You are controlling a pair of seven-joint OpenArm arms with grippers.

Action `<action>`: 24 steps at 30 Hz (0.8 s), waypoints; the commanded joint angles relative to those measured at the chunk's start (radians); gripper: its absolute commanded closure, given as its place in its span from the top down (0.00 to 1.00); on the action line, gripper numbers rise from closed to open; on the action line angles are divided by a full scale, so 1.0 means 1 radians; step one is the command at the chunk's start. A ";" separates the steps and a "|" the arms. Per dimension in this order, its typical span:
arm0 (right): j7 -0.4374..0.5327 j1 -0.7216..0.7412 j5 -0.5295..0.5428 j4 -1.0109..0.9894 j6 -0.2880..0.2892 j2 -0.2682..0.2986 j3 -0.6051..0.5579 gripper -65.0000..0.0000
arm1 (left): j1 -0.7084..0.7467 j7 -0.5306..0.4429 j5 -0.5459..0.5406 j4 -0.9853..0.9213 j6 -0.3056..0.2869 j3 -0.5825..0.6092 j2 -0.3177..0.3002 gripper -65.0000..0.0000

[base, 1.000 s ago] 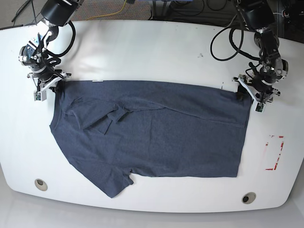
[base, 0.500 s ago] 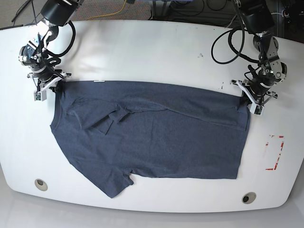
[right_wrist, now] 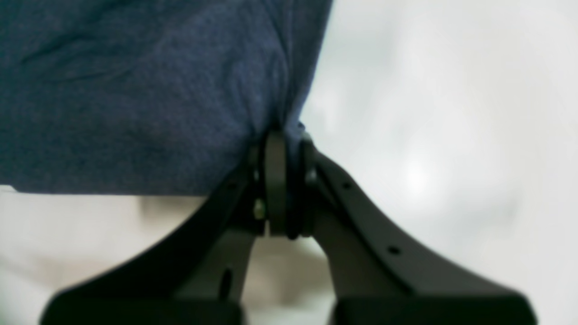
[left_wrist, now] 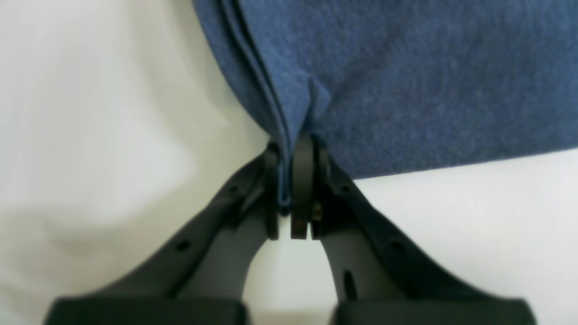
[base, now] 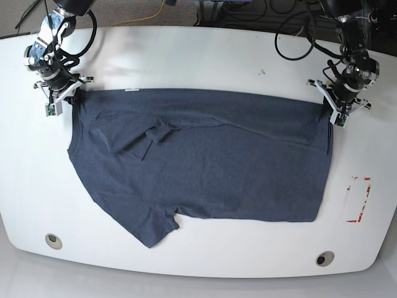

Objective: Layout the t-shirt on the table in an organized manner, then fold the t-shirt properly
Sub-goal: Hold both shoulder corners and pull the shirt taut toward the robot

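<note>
The dark navy t-shirt (base: 205,161) lies spread plain side up on the white table (base: 186,56), hem to the right, one sleeve folded onto the chest at left. My left gripper (base: 330,110) is shut on the shirt's upper right hem corner; in the left wrist view the cloth edge (left_wrist: 282,149) runs between the closed fingertips of the left gripper (left_wrist: 289,198). At the upper left corner my right gripper (base: 67,99) is shut on the shoulder, with cloth (right_wrist: 180,99) bunched into the right gripper (right_wrist: 284,180).
A red tape rectangle (base: 358,198) marks the table at the right. Two round grommet holes sit near the front edge, one at the left (base: 53,241) and one at the right (base: 324,258). Cables hang behind the table's far edge.
The left gripper has shut on the hem corner. Both grippers have moved toward the far edge, pulling the shirt's top edge taut and the whole shirt slightly back.
</note>
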 commanded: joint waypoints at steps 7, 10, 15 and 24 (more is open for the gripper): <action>-0.121 -0.122 -0.040 0.163 -0.014 0.010 0.008 0.00 | 0.168 0.060 0.048 0.151 0.007 -0.006 -0.010 0.00; -0.138 -0.160 -0.040 0.207 -0.014 0.008 0.008 0.00 | 0.218 0.060 0.046 0.186 0.007 -0.006 -0.008 0.00; -0.144 -0.216 -0.040 0.264 -0.014 -0.010 0.014 0.00 | 0.287 0.060 0.043 0.224 0.007 -0.006 -0.007 0.00; -0.145 -0.268 -0.041 0.279 -0.014 -0.015 0.014 0.00 | 0.341 0.060 0.042 0.235 0.005 -0.024 -0.007 0.00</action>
